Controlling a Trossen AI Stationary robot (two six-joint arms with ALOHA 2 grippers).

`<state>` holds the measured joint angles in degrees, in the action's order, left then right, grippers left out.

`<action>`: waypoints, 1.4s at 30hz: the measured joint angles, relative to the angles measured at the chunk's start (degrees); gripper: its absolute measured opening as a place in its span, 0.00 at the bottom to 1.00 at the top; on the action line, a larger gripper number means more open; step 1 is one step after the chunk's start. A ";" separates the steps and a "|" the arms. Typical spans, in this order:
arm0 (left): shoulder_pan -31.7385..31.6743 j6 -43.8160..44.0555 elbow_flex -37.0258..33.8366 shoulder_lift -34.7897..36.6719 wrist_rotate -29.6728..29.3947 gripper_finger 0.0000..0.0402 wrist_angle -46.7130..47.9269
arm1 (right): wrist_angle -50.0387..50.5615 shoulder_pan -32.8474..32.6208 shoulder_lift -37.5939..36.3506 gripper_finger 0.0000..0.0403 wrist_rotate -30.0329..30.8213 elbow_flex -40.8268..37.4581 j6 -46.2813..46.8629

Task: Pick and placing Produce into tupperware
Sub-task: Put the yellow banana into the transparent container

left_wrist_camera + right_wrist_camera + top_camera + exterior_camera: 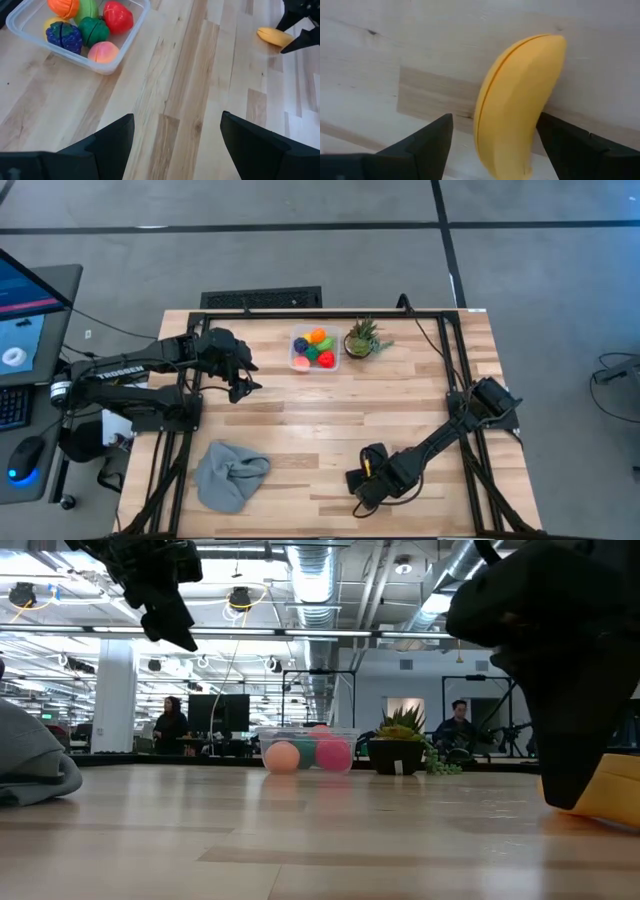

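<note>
Right gripper (492, 145) is sitting low at the bottom centre of the overhead frame, jaws spread open with the yellow toy banana (517, 102) lying on the desk (300, 420) between them, not squeezed. Left gripper (243, 378) is hanging open at mid-left. The clear tupperware (314, 352) is sitting top centre, already holding toy fruit, just beside the potted plant (362, 340).

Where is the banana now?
In the high view, the banana lies on the table's near edge, between the right gripper's open fingers, right of the grey cloth.
</note>
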<state>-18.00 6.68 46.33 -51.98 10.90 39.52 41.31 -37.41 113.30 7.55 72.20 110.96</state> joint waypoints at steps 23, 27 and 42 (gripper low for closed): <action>0.00 -0.68 0.00 -0.01 0.19 0.71 0.07 | 2.15 0.42 0.26 0.40 -1.77 -0.22 -2.88; 0.00 -0.68 0.00 0.00 0.17 0.71 0.06 | 2.12 0.42 0.28 0.49 -1.75 -0.22 -2.99; -0.01 -0.68 0.00 0.02 0.11 0.71 0.03 | 1.97 0.37 0.26 0.40 -1.57 -0.26 -4.44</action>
<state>-18.01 6.00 46.33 -51.96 11.00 39.54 43.28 -37.04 113.56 5.98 71.94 106.52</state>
